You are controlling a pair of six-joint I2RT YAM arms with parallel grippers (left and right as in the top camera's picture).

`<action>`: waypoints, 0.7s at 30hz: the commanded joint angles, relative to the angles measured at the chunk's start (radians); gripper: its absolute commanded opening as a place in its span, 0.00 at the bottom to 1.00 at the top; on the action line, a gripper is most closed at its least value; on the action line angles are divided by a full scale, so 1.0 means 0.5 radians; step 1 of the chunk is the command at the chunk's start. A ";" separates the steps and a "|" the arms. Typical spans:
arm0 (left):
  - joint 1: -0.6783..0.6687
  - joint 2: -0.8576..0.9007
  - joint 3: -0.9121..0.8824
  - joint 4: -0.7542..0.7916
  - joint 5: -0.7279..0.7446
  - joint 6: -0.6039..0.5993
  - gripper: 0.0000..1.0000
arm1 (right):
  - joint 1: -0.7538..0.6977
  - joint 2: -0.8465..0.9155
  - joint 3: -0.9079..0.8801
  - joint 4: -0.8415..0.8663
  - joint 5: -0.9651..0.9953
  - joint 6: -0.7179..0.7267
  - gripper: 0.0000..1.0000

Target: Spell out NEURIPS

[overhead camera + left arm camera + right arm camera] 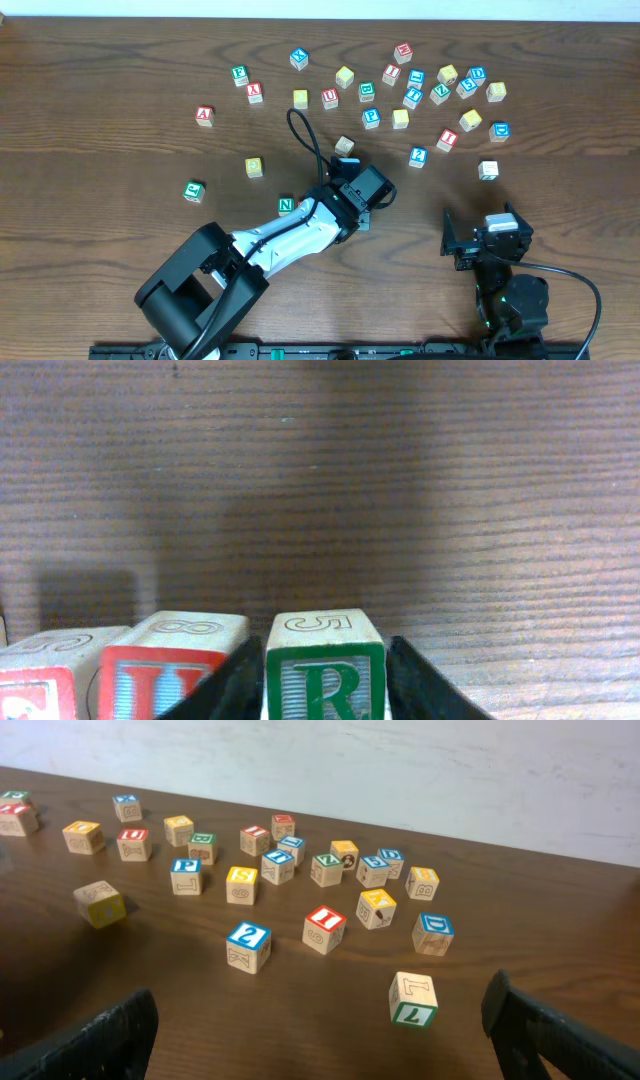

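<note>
Overhead, the light is even and fairly bright, falling from above. The cubes throw only short, soft shadows on the dark desk [100, 60], and their letters are small and partly unreadable. The left wrist view is dim. A broad, soft shadow lies across the wood beyond the green R cube [325, 675], whose near face is slightly out of focus while the grain behind is sharp. The right wrist view is brighter: the pale wall [400, 770] is washed out, a sheen runs along the far desk, and the right claw [320, 1020] shows as 2 dark, soft-edged shapes. A yellowish cube [100, 903] looks blurred, perhaps from motion.
</note>
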 commanded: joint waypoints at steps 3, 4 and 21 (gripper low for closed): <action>0.003 0.024 -0.017 0.004 -0.040 0.024 0.41 | -0.009 -0.008 -0.002 -0.008 -0.005 0.008 0.99; 0.003 0.024 -0.017 0.004 -0.040 0.024 0.41 | -0.009 -0.008 -0.002 -0.008 -0.005 0.008 0.99; 0.003 0.024 0.004 0.041 -0.043 0.099 0.41 | -0.009 -0.008 -0.002 -0.008 -0.005 0.008 0.99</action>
